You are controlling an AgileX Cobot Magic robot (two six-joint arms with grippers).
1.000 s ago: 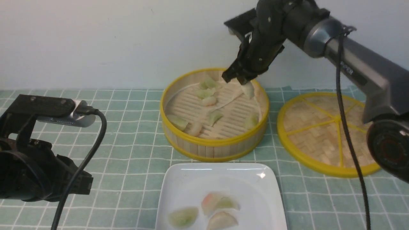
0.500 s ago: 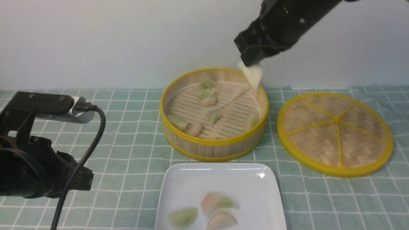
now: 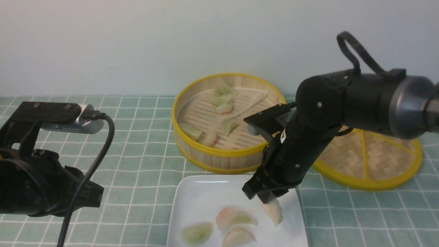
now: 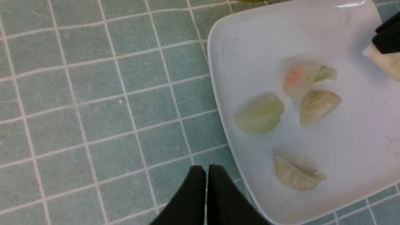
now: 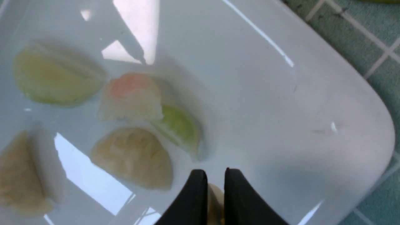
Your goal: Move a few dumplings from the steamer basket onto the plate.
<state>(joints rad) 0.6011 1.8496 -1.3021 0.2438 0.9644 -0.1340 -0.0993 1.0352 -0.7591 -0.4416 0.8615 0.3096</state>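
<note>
No legible text, number or brand is showing in any of the three views. A small white label [image 3: 283, 136] is sitting on the black right arm [image 3: 322, 113] in the front view, and its marking is appearing too small to read.

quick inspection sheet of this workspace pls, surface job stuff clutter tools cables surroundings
surface: green checked cloth, lying flat.
job's things: steamer basket open; dumplings inside, about six visible; plate in front of it; plate dumplings, five lying on it.
clutter: woven lid flat on the cloth right of the basket, partly behind the right arm.
tools: right tool shut on a whitish dumpling, low over the plate's right side; left tool shut, empty, over the cloth beside the plate.
cables: black cable off the left arm's camera; black loop atop the right arm.
surroundings: plain pale wall.
</note>
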